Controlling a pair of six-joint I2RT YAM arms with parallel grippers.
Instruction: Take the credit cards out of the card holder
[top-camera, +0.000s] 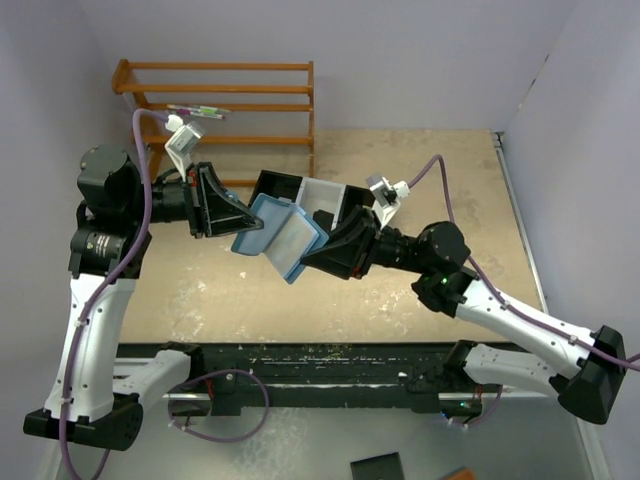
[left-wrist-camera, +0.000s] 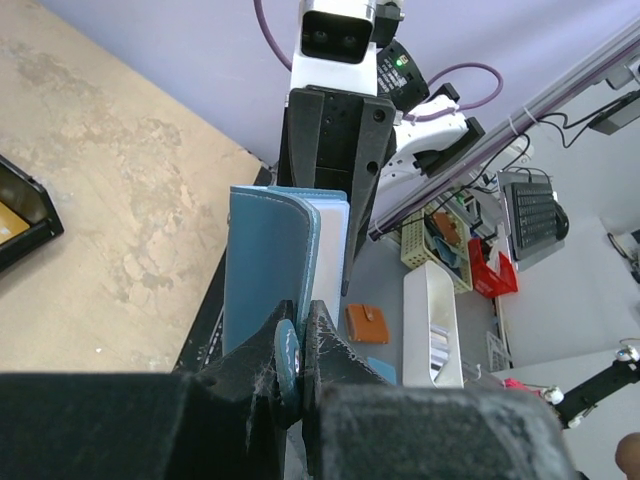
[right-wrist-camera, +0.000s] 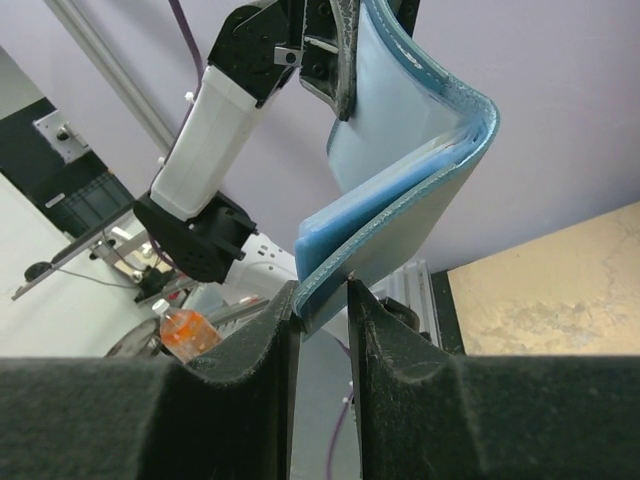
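Left claw (left-wrist-camera: 300, 345) tight on card holder (left-wrist-camera: 268, 260) edge.

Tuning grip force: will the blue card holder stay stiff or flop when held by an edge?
Probably floppy: the card holder curves sharply in mid-air. Likely light: the left fingers pinch only a thin edge. It fans apart, so may splay.

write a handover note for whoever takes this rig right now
Left hand: shut on one edge of the card holder.
Right hand: jaws around the opposite flap; grip unclear.
The card holder is in the air between both arms, partly open.
Done: holder lifted. To do: no cards seen out; pull them from the pockets.
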